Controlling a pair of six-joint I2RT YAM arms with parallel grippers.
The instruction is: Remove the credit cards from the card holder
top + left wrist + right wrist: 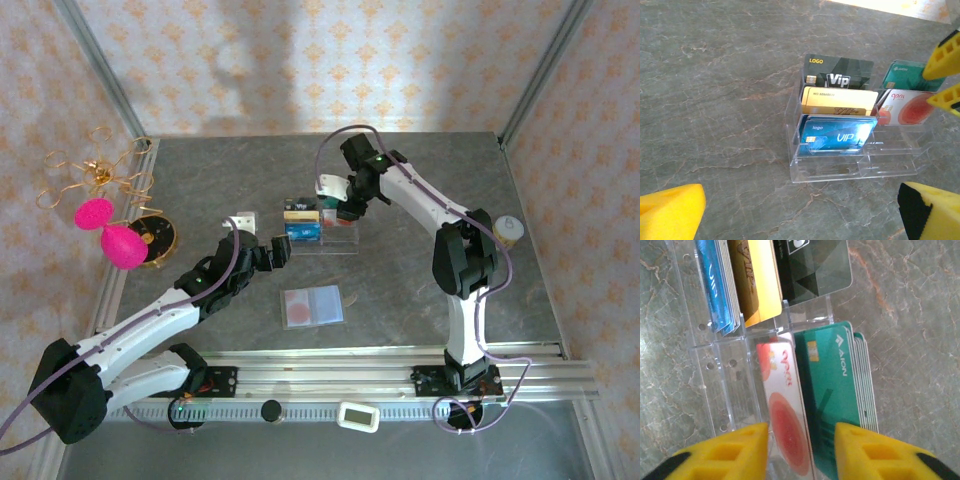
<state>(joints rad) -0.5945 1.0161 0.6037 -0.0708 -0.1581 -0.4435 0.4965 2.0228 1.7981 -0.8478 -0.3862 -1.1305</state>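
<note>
- Right gripper [799, 432]: jaws partly apart, straddling the pale thin plastic card with a round red blotch [787, 410]. The card stands in the clear acrylic compartment tray [840, 172]. I cannot tell whether either pad touches it.
- Left gripper [801, 200]: jaws wide, holding nothing, hovering just beside the tray at its 9 o'clock in the top view.
- Risk one: the right gap looks narrow to me. A lift from here could drag the blotched card up or catch the green plastic cards [840, 380] beside it. The cause would be a pad rubbing a card edge.
- Risk two: the tray looks light. A brush from either arm could skid or tip it, spilling the bright blue card [837, 135] and its neighbours.
- The flat, pale bluish-white folding card holder [312, 305] lies open at the tray's 6 o'clock, well apart from both grippers. A red blotch on its left half suggests a card not yet drawn.
- Surface: grey marbled tabletop [420, 290], smooth-looking; I expect thin cards to slide on it.
- Room: cream patterned wall panels [300, 60] on three sides, with pink ornaments [110, 235] at 9 o'clock.
</note>
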